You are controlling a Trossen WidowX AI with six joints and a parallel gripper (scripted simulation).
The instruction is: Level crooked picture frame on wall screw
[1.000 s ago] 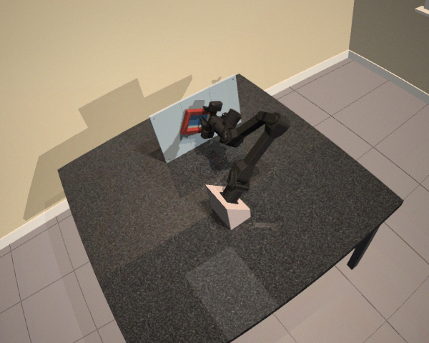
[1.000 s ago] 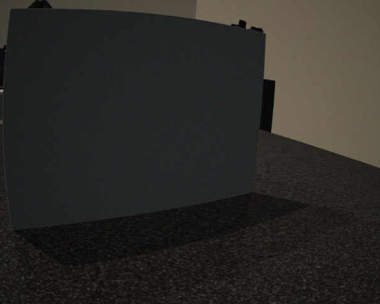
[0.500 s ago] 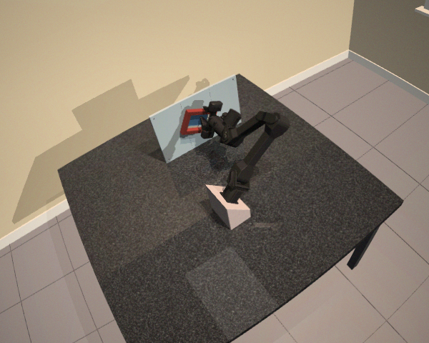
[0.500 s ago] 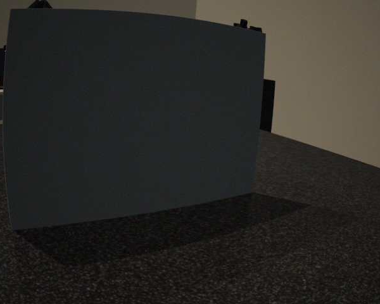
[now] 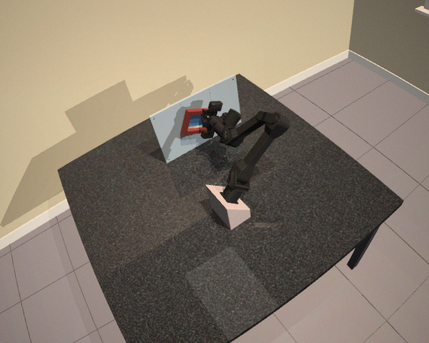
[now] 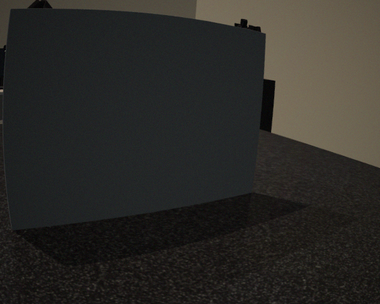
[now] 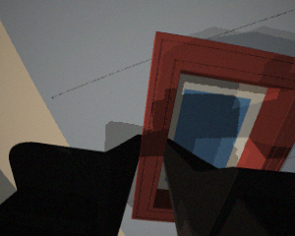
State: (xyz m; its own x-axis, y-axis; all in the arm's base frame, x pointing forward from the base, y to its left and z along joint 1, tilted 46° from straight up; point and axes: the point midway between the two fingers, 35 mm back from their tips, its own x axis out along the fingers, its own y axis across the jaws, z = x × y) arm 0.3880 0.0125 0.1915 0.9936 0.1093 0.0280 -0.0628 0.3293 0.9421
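Observation:
The red picture frame (image 5: 186,121) (image 7: 211,54) hangs crooked against the pale board (image 5: 161,134) (image 6: 134,114) (image 7: 64,59). In the top view its left side sits high and its right side low against the board's top edge. My gripper (image 5: 205,121) (image 7: 151,141) is shut on the frame. In the wrist view the dark fingers stand on either side of the red rail at the left of the picture. The screw and the notched strip are hidden behind the frame. The gripper and arm cover the frame's right part in the top view.
The board stands upright near the back edge of the dark speckled table (image 5: 151,280). The arm (image 5: 259,147) reaches over from a pinkish wedge-shaped base (image 5: 239,217). The board hides the frame in the exterior view, with dark arm parts (image 6: 39,4) showing above its top edge.

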